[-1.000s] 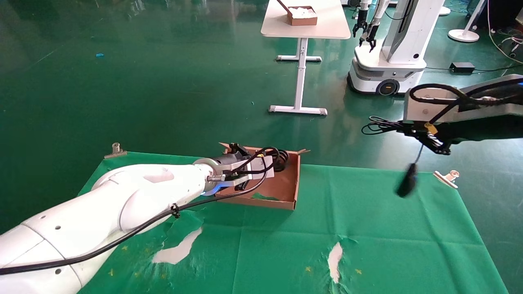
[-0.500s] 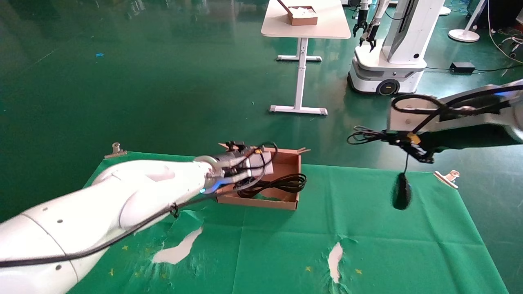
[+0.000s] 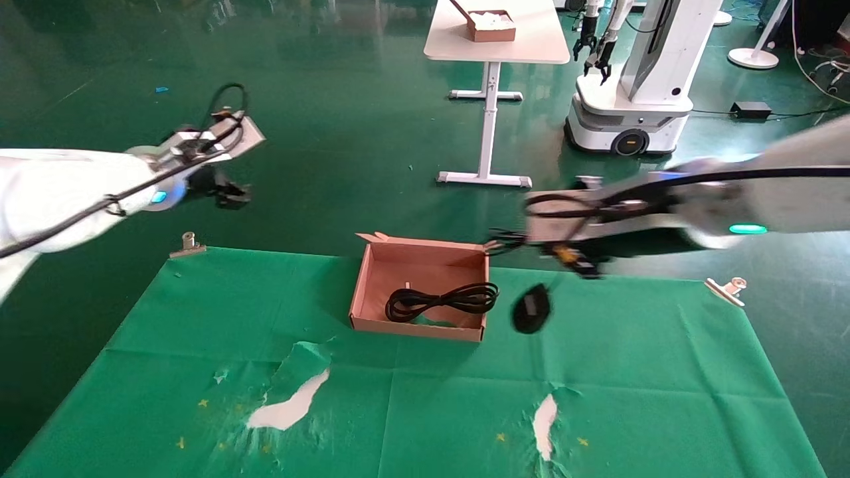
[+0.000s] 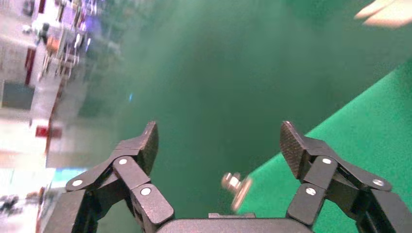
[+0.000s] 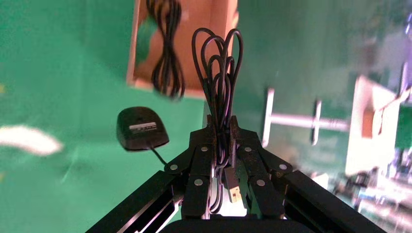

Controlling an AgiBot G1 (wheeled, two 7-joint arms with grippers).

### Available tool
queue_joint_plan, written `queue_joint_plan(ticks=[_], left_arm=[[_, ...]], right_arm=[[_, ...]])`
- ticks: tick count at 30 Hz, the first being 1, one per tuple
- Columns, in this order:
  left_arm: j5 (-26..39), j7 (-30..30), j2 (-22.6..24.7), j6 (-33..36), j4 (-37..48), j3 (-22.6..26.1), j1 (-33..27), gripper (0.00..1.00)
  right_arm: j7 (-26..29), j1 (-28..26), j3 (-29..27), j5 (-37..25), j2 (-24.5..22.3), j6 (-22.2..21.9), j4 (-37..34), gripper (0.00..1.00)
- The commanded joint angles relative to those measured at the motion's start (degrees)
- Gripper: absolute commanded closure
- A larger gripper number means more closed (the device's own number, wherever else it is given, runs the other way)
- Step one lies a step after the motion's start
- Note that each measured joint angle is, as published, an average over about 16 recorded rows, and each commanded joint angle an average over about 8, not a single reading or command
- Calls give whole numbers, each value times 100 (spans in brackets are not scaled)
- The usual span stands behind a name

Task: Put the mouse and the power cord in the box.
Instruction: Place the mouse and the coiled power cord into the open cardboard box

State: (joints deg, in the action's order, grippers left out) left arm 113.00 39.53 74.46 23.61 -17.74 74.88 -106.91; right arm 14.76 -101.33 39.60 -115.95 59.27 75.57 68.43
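Right wrist view shows us the right gripper [image 5: 221, 127] clamping the mouse [image 3: 531, 309] cable; left gripper [image 4: 218, 145] spread, empty, beyond the table's far-left corner.

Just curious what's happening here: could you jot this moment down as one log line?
power cord: in box | mouse: dangling by its cable from right claw, beside box | left claw: open, empty, raised off left

Small black oval mouse [image 3: 531, 309] hangs below the closed right gripper [image 5: 222, 127], its bundled thin cable pinched between the jaws. Thick black coiled power cord [image 3: 441, 300] lies flat inside the shallow brown cardboard box [image 3: 362, 287], beyond them.
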Motion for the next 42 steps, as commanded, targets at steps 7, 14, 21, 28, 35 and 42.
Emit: queue_joint_plan(ticks=[7,14,21,28,35,42], left_arm=[[-123,-181,-21,50,246,-57,-90,0],[-222,-338,10,41,336,-102,-97,0],[-310,-479,37,33,416,-144,-103,0],[-381,-594,58,27,482,-178,-109,0],[-417,-642,61,28,526,-195,-115,0],[-416,-635,62,25,514,-196,-113,0]], right_arm=[[-1180,-190,184,-7,1197,-929,-1532,100],[-2247,-361,394,479,1858,-1339,-2867,100],[-2277,-224,1194,1057,1951,-1826,-3199,100],[-1676,-119,2123,1116,1962,-2548,-3343,57],[-1413,-104,2527,1117,1986,-2911,-3433,0],[-1461,-105,2445,1105,1972,-2849,-3404,0]])
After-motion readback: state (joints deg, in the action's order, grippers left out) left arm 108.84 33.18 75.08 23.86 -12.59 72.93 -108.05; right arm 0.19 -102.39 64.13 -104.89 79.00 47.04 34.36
